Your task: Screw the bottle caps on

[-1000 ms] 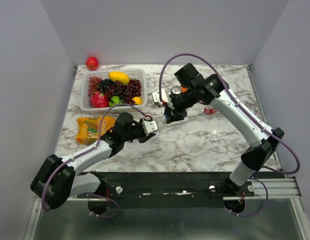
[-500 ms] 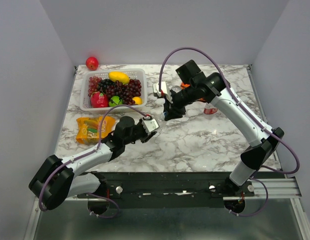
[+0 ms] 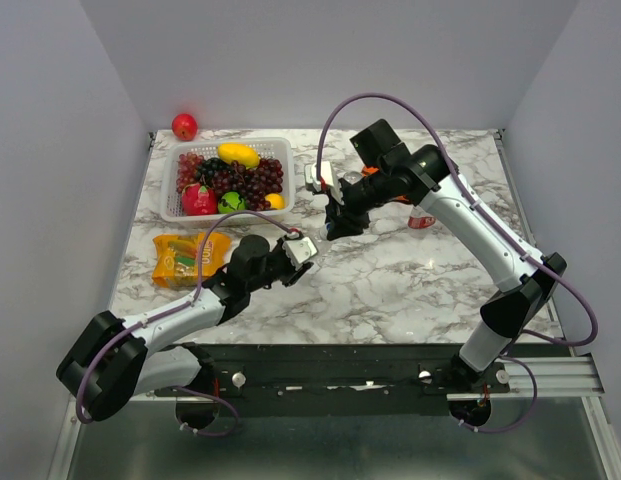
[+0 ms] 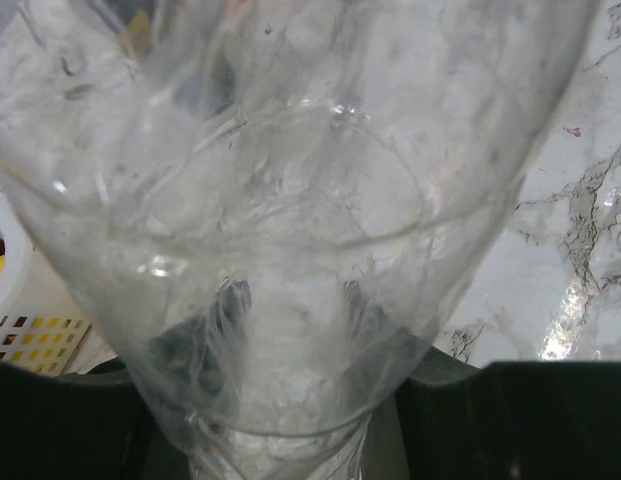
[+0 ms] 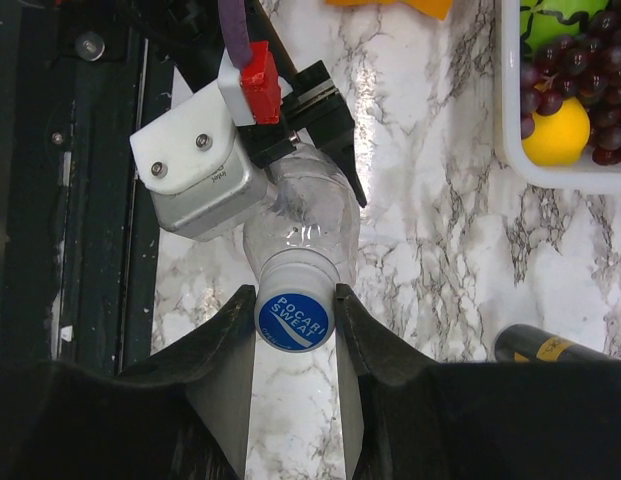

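Table (image 3: 390, 285): white marble pattern; carries most items below.
Basket (image 5: 506, 100): white plastic, at the far left of the table, filled with grapes and other fruit.
Snack packet (image 3: 185, 258): yellow-orange, flat on the table just in front of the basket.
Plain bottle (image 5: 312, 215): clear, no label, held off the table near its centre. Its body fills the left wrist view and its neck points up toward the right wrist camera.
Labelled bottle (image 3: 421, 219): red-and-white band, on the table at far right, partly hidden behind the right arm, well apart from the plain bottle.
Dark can (image 5: 550, 347): stands upright on the table, near the basket.
Left pincer (image 3: 298, 252): clamped on the plain bottle's body, one finger on each side.
Right pincer (image 3: 333, 222): directly over the bottle neck, fingers pressed against both sides of the blue cap.
Red apple (image 3: 184, 126): by the back wall, behind the basket.
Blue cap (image 5: 295, 318): sits on the mouth of the plain bottle, white lettering facing up; how far it is threaded cannot be told.
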Controlling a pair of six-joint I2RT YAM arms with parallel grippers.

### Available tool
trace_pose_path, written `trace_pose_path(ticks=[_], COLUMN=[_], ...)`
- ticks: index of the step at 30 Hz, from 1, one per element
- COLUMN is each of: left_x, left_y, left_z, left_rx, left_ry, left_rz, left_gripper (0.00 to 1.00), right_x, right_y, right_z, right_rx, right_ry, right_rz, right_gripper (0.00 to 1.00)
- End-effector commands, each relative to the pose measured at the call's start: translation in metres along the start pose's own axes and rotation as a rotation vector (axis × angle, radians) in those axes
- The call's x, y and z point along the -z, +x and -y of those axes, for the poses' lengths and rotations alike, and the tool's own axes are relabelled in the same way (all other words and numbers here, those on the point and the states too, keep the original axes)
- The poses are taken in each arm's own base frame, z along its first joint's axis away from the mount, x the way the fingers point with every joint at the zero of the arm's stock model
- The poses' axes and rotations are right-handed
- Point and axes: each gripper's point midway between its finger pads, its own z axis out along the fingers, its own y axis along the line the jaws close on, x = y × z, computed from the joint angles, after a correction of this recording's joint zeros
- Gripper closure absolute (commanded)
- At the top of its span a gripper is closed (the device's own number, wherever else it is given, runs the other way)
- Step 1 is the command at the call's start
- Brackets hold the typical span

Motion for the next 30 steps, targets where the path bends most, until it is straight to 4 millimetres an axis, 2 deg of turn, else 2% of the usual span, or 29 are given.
trace_pose_path(ticks=[1, 2, 3, 5, 6, 9, 10, 12, 13, 17, 21, 25, 30], left_x=[0.003, 0.003, 0.002, 0.001, 0.001, 0.004, 0.005, 0.008, 0.01, 0.016, 0.017, 0.015, 0.012], left_y=[-0.035, -0.036, -0.036, -0.036, -0.038, -0.032, -0.036, -0.029, -0.029, -0.02, -0.02, -0.024, -0.024], left_z=[-0.029, -0.024, -0.02, -0.011, -0.004, 0.008, 0.011, 0.017, 0.021, 0.031, 0.032, 0.032, 0.03], left_rx=[0.046, 0.053, 0.061, 0.071, 0.074, 0.072, 0.073, 0.079, 0.07, 0.077, 0.1, 0.104, 0.095], left_ry=[-0.137, -0.107, -0.086, -0.031, 0.008, 0.072, 0.09, 0.123, 0.142, 0.184, 0.188, 0.199, 0.2], left_rz=[0.112, 0.114, 0.114, 0.111, 0.119, 0.095, 0.097, 0.065, 0.065, 0.028, 0.018, 0.015, 0.005], left_gripper=[1.0, 1.0, 0.74, 0.38, 0.02, 0.01, 0.01, 0.01, 0.01, 0.01, 0.01, 0.01, 0.01], right_x=[-0.008, -0.008, -0.007, -0.006, -0.005, 0.011, 0.023, 0.037, 0.05, 0.069, 0.08, 0.087, 0.092], right_y=[0.001, 0.0, 0.001, 0.005, 0.013, 0.036, 0.048, 0.064, 0.075, 0.111, 0.141, 0.158, 0.168], right_z=[-0.031, -0.031, -0.031, -0.03, -0.025, -0.015, -0.013, -0.008, -0.008, -0.002, 0.004, 0.011, 0.014], right_rx=[-0.099, -0.096, -0.095, -0.094, -0.099, -0.122, -0.163, -0.182, -0.227, -0.227, -0.216, -0.251, -0.26], right_ry=[-0.134, -0.131, -0.126, -0.112, -0.083, -0.023, -0.019, -0.012, -0.007, 0.042, 0.078, 0.093, 0.097], right_rz=[0.002, 0.003, -0.004, -0.024, -0.059, -0.139, -0.17, -0.212, -0.241, -0.366, -0.487, -0.526, -0.547], right_gripper=[1.0, 1.0, 0.99, 1.0, 1.0, 0.99, 0.99, 0.98, 0.97, 0.96, 0.96, 0.97, 0.98])
